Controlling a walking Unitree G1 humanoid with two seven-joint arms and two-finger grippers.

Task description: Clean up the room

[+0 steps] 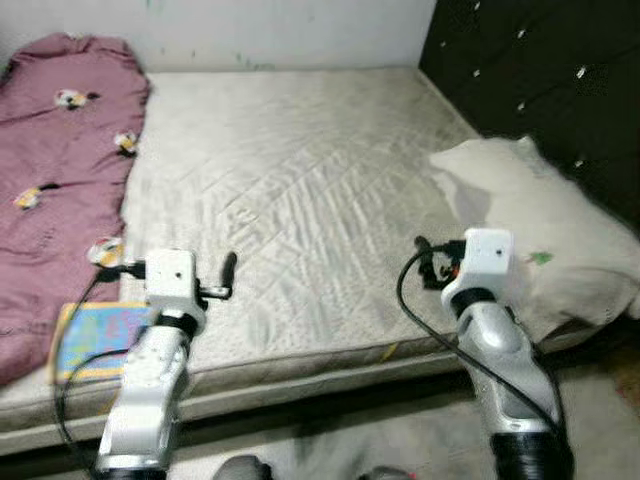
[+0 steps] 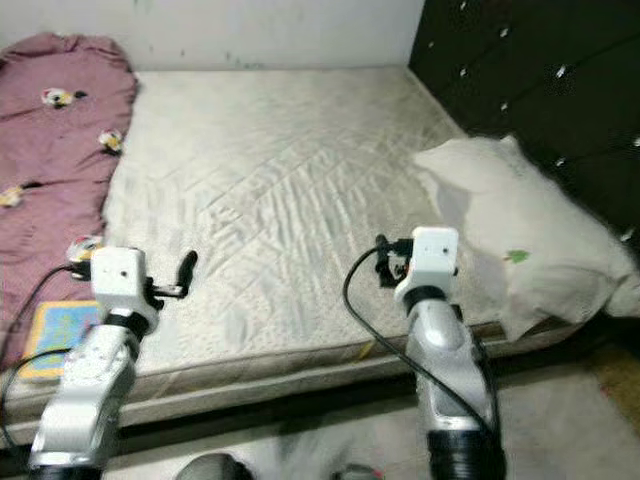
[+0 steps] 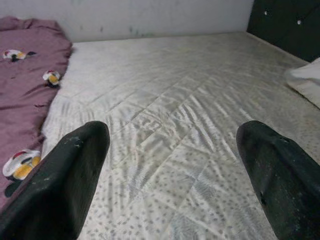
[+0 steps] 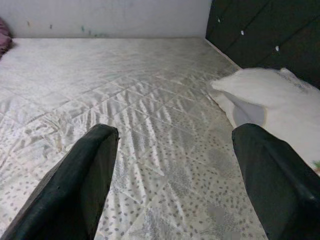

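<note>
Head stereo pair is looking fwd and down over the mattress (image 1: 300, 200) from its near edge. Wrist cams are sitting well above it, facing the far wall (image 3: 150, 17). All are sharing mattress, pillow (image 4: 270, 95), blanket (image 3: 22, 90).

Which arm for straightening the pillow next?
Right, probably. The right claw hovers open over the mattress right beside the pillow by the headboard. The left claw sits across the bed, nearer the maroon blanket.

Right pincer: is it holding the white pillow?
No. The right pincer is open over the bare mattress, with the white pillow lying apart beside it.
</note>
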